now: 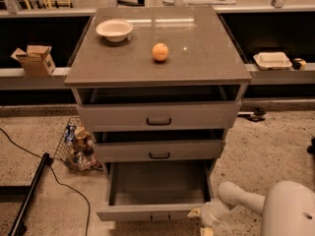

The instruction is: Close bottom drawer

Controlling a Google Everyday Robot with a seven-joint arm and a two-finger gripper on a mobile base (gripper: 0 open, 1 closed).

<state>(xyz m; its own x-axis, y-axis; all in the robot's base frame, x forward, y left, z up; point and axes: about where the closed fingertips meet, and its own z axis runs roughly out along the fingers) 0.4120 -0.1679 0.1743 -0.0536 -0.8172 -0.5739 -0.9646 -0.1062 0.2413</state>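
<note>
The bottom drawer (pixel 147 213) is the lowest of three grey drawers in the cabinet. It stands pulled far out, with its plain grey box showing and nothing in it. Its small dark handle (pixel 160 217) sits at the centre of the low front panel. My gripper (pixel 203 219) is at the lower right, right by the right end of that front panel, at the frame's bottom edge. My white arm (pixel 246 200) reaches in from the right.
The middle drawer (pixel 158 150) and top drawer (pixel 158 116) stand slightly out. A white bowl (pixel 114 29) and an orange (pixel 160 51) sit on the cabinet top. A wire basket of items (pixel 76 145) stands on the floor at left, beside a black pole and cable (pixel 29 193).
</note>
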